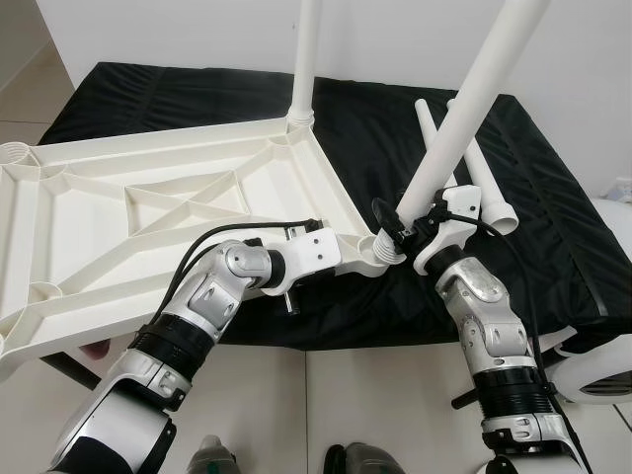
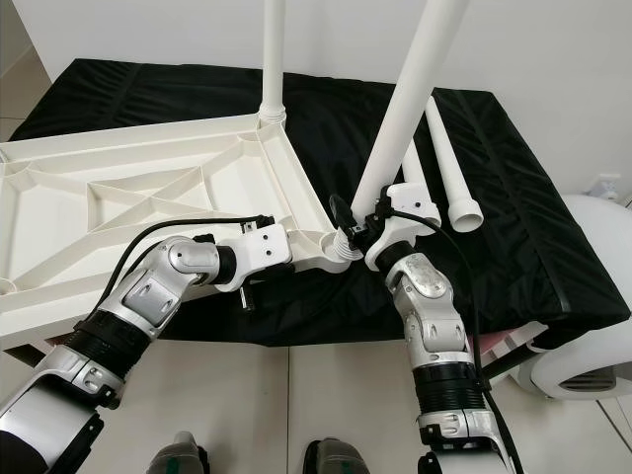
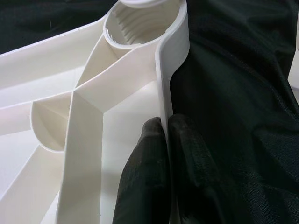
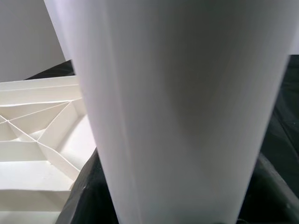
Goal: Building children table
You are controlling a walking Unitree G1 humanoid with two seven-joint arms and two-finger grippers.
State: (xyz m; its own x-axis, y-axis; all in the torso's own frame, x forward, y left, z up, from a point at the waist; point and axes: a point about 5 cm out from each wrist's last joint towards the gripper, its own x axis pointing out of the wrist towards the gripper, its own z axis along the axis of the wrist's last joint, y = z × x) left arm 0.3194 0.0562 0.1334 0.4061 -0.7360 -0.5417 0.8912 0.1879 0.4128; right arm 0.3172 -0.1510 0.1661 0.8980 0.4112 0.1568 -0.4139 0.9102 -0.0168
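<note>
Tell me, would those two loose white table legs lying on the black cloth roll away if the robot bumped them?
Probably a bit. The loose legs are round, smooth tubes, so a nudge could roll them. They taper, so they would likely curve rather than roll straight. The wrinkled black cloth might slow them down.

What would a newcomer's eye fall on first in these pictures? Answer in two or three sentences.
The white ribbed tabletop lies upside down on a black-covered bed, one leg already standing in its far corner. The right gripper holds a second white leg tilted over the near corner socket. The left gripper pinches the tabletop's rim beside it.
</note>
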